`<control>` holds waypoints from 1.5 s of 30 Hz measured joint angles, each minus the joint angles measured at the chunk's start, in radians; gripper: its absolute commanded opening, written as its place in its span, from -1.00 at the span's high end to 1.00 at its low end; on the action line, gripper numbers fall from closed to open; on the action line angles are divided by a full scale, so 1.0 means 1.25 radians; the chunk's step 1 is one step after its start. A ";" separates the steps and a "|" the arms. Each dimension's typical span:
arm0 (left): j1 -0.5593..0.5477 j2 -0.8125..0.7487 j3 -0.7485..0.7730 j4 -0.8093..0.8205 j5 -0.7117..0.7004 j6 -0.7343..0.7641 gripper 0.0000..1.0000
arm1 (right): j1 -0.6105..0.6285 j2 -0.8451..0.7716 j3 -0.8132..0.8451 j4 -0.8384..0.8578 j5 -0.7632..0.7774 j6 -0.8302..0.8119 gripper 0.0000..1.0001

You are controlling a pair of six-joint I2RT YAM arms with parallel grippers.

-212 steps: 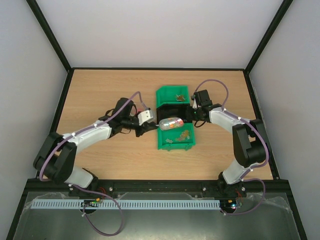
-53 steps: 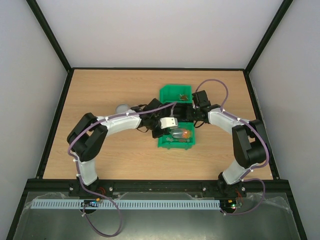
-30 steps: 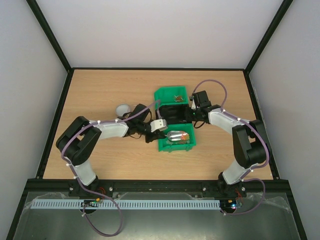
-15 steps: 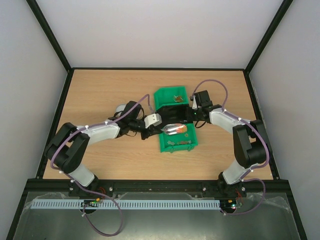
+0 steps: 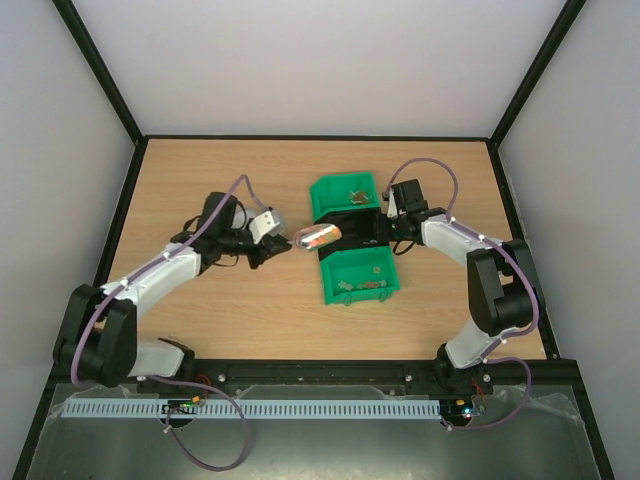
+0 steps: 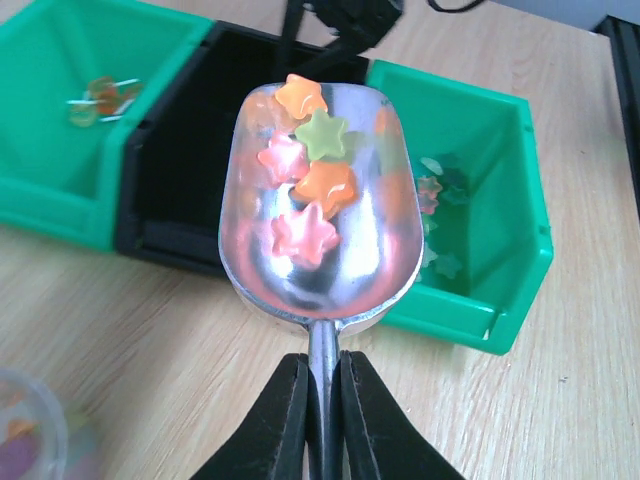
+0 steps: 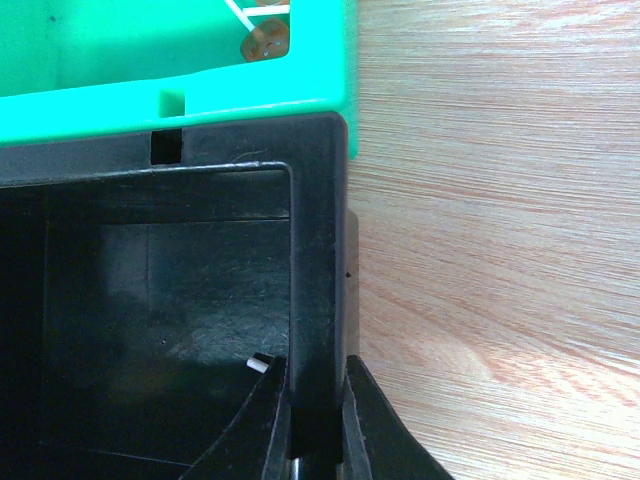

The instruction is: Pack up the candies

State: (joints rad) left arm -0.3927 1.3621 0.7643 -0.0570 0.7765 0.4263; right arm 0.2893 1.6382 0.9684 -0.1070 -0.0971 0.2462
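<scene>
Half a second ago the scoop [image 5: 318, 237] hung over the near green bin [image 5: 360, 294]. It has now drawn back to the left and sits at the left edge of the black bin [image 5: 356, 230], and the left arm has swung out leftward with it. The right arm has not shifted.

The left gripper [image 6: 322, 378] is pinched tight on the scoop's thin metal handle, with a finger on each side. Five star-shaped candies [image 6: 305, 232] lie in the scoop's bowl: two orange, two pink and one green. They are bunched toward its left side and far end.

The three bins stand in a row on the table [image 5: 200, 180] — the far green bin [image 5: 316, 195], then the black one, then the near green one. The black bin touches both of its neighbours. More candies lie in each green bin: a few in the far one and a scatter along the floor of the near one.

The right gripper [image 7: 318, 398] clamps the right-hand wall of the black bin — one finger inside, one outside.

A clear container [image 6: 25, 432] shows at the lower left corner of the left wrist view. Its contents are too blurred to name.
</scene>
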 measured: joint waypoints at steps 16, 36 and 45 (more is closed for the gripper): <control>0.313 -0.082 0.054 -0.296 -0.020 0.117 0.95 | -0.001 0.006 0.010 -0.007 0.000 -0.009 0.97; 0.323 0.039 0.240 -0.511 -0.228 0.244 0.95 | -0.002 0.011 0.016 -0.010 0.000 0.006 0.97; 0.284 0.047 0.259 -0.550 -0.284 0.281 0.95 | -0.002 0.011 0.016 -0.010 0.000 0.013 0.97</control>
State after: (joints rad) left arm -0.0376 1.4204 1.0885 -0.7441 0.4210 0.7776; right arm 0.2874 1.6520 0.9886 -0.1192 -0.0971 0.2619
